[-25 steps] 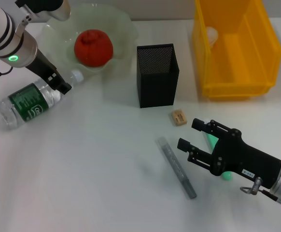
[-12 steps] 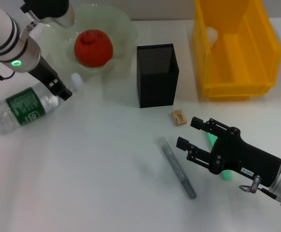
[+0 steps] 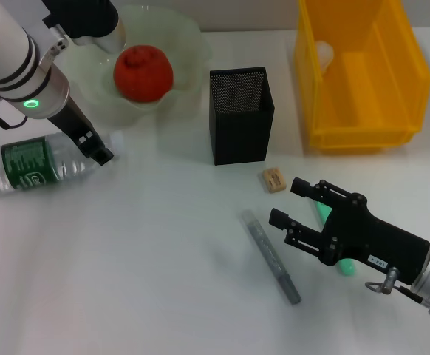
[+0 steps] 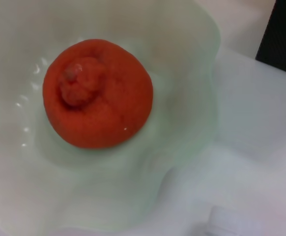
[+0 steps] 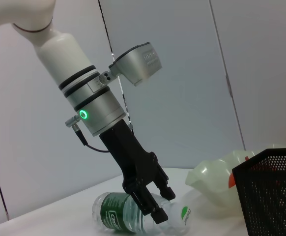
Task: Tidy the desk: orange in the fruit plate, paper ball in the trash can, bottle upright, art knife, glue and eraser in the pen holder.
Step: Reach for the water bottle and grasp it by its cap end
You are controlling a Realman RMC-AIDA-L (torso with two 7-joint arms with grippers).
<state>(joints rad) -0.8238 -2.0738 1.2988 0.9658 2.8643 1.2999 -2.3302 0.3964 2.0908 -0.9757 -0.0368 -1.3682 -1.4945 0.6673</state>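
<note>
Nearest to me, the right gripper [image 3: 295, 208] hovers with its jaws apart and empty, the grey art knife [image 3: 270, 257] on one side, the green glue stick [image 3: 323, 215] under it, the small eraser [image 3: 273, 180] just beyond. Farther off, the bottle [image 3: 34, 168] lies flat; the left gripper [image 5: 155, 202] seems clamped near its cap end. It looks light, smooth and probably slippery, so the neck is a good hold, and the fruit plate [image 3: 189, 44] with the orange [image 3: 142, 72] stands close behind and may hinder tilting.
</note>
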